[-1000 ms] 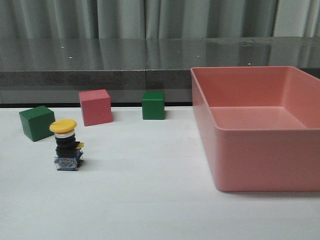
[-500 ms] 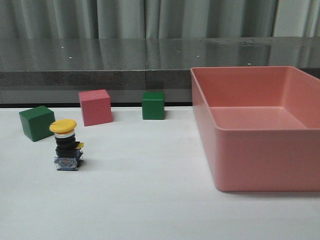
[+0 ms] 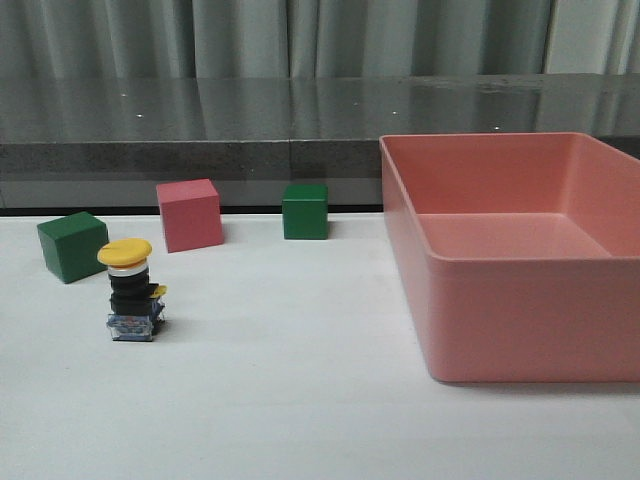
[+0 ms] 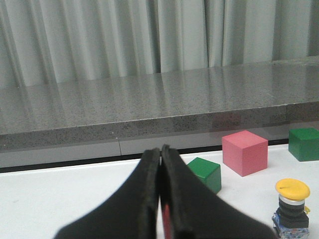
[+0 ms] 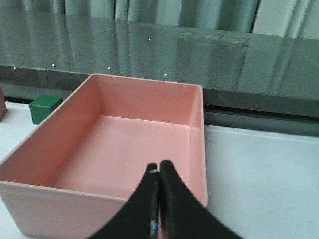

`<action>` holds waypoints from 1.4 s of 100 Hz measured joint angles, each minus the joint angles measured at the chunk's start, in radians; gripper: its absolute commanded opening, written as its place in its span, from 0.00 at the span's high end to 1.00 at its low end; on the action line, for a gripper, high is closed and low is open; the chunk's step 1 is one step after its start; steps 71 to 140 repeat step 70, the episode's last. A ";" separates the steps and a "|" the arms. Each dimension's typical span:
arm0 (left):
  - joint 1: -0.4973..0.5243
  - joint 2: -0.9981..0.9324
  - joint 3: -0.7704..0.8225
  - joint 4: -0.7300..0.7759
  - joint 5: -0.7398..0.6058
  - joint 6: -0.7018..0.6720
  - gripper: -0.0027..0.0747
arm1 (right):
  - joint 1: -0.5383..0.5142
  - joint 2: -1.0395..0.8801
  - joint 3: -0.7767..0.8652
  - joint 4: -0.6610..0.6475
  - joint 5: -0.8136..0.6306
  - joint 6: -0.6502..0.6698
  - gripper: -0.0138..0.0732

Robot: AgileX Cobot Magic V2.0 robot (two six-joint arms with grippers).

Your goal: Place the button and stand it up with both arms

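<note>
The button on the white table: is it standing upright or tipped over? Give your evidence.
Upright. The button rests on its blue-clear base block on the table, with the yellow cap on top; the left wrist view agrees.

Grey-green curtains [image 3: 300, 38] hang in vertical folds across the back, from 9 to 3 o'clock. Below them runs a dark speckled stone ledge [image 3: 200, 125], glossy on top, reflecting small points of light. A white table [image 3: 300, 400] fills the foreground toward 6 o'clock.
</note>
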 measured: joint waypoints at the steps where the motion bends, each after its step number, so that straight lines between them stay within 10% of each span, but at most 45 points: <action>1: 0.000 0.000 0.000 0.000 0.000 0.000 0.99 | -0.002 -0.007 0.010 0.000 -0.002 0.002 0.91; 140: 0.000 0.000 0.000 0.002 -0.002 -0.001 0.99 | -0.017 -0.087 0.183 0.007 -0.142 0.055 0.91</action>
